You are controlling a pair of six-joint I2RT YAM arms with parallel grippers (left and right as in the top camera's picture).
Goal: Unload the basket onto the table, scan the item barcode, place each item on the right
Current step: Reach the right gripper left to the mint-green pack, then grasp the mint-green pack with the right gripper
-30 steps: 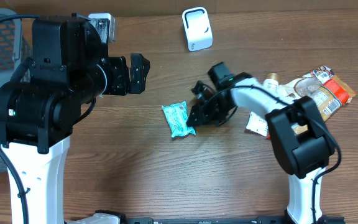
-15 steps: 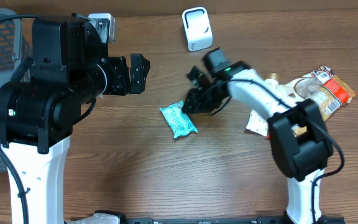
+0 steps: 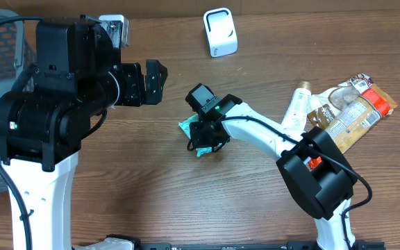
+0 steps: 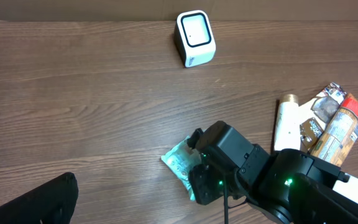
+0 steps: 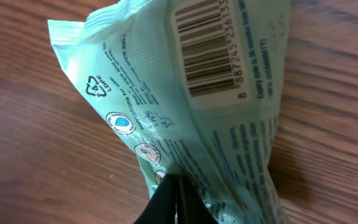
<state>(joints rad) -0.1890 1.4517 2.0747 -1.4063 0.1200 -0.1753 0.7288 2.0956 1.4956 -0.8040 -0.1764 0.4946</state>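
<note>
Mint-green packet [image 5: 197, 112] under shut, empty right gripper [image 5: 174, 186], mostly hidden overhead, left gripper [image 3: 158, 81] spread wide, holding nothing

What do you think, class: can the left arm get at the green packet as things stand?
Probably not cleanly: the right pincer is shut just above the green packet, and the right arm covers most of it from above.

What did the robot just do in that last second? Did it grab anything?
The right gripper swung left across the table, from beside the green packet to over it, and closed there, holding nothing. The packet is still on the table. The left gripper stayed open in place, and the white scanner and the pile of groceries did not move.
</note>
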